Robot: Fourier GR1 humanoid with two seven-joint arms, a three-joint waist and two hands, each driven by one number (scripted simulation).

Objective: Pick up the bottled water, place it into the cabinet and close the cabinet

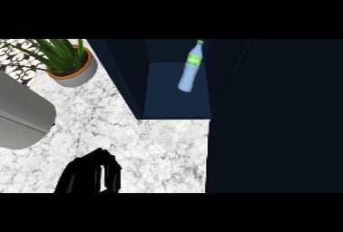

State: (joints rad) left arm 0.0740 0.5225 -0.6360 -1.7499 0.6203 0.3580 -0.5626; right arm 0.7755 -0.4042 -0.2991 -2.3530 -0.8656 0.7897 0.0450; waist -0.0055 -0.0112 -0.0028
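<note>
Bottled water, a clear pale-blue plastic bottle with a green label and green cap point(190, 68), already sits inside the open dark navy cabinet point(134, 77), so picking and placing look done and only the closing appears left.

In the head view, the bottle shows in the cabinet's bluish recess, its base low on the recess floor and its cap toward the top of the view. Its long axis runs nearly up and down the view, slanted a little, with the cap to the right of the base. Whether it stands truly upright or leans cannot be told from this steep angle. Nothing touches it.

The black left hand point(90, 174) shows at the lower left over the white marbled counter point(161, 154), well apart from the bottle, which lies up and to the right of it. Its fingers are loosely curled over, and it has hold of nothing. The right hand does not show.

To the right of the recess a broad, flat dark panel point(275, 118) fills the view down to the lower edge. It is probably the swung-open door, though no handle or hinge can be made out. That panel is what the coming move turns on: it lies to the far right of the left hand, across the counter, on the side where the unseen right arm would likely be the nearer one.

At the upper left stand a green spiky plant in a round grey pot point(67, 63) and, below it, a large rounded grey metal body point(20, 113), both clear of the cabinet.
</note>
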